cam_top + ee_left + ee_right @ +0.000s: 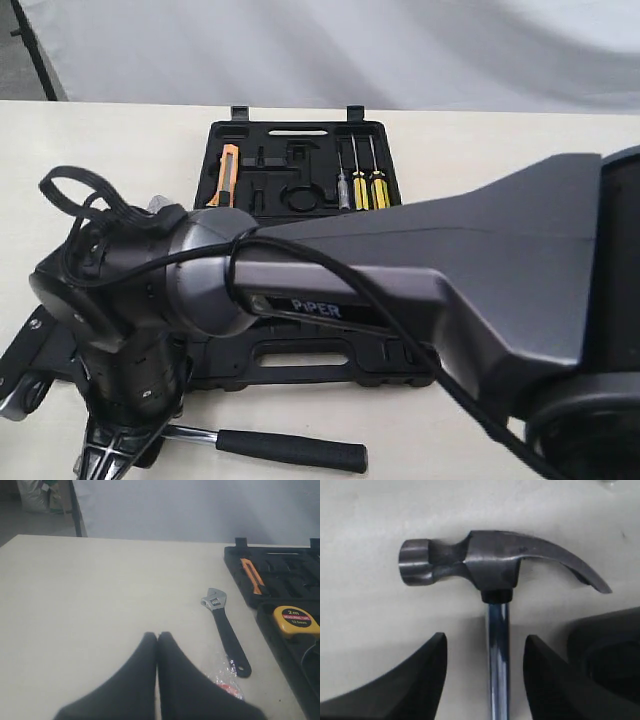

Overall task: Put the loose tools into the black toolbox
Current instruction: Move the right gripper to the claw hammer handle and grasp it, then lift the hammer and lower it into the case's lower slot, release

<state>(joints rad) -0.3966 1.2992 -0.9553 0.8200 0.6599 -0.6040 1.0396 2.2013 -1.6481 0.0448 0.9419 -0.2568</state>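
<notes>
The claw hammer lies flat on the table, its black handle pointing right in the exterior view. My right gripper is open and low over it, a finger on each side of the steel shaft, neither touching it. It reaches across to the exterior view's lower left. The black adjustable wrench lies beside the open black toolbox. The wrapped tape roll shows partly behind a finger of my left gripper, which is shut on nothing above bare table.
In the toolbox sit an orange utility knife, screwdrivers and a yellow tape measure. The right arm's grey body hides much of the near toolbox half. A black moulded edge lies close beside the right gripper.
</notes>
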